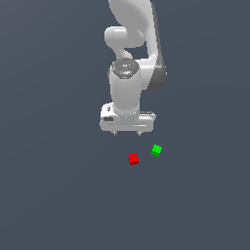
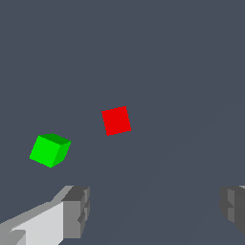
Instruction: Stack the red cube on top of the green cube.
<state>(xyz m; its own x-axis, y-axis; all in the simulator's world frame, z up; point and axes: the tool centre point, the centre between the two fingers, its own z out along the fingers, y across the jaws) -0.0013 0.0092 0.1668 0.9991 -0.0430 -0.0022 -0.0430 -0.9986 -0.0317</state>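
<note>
Plain slate-grey table (image 1: 58,195) — red cube (image 1: 133,158) and green cube (image 1: 156,150) rest apart; claw (image 1: 127,133) spread wide, empty above.

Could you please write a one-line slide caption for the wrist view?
Open gripper hovering above the separate red cube and green cube, neither grasped.

Exterior view: set high and back, facing the white robot arm (image 1: 129,73) front-on, looking down on the flat grey floor (image 1: 49,195). Wrist view: close to the floor, between two grey fingertips (image 2: 76,210). Both share the small red cube (image 1: 133,158) (image 2: 116,120) and small green cube (image 1: 156,150) (image 2: 50,150), green at 2 o'clock of red in the exterior view
</note>
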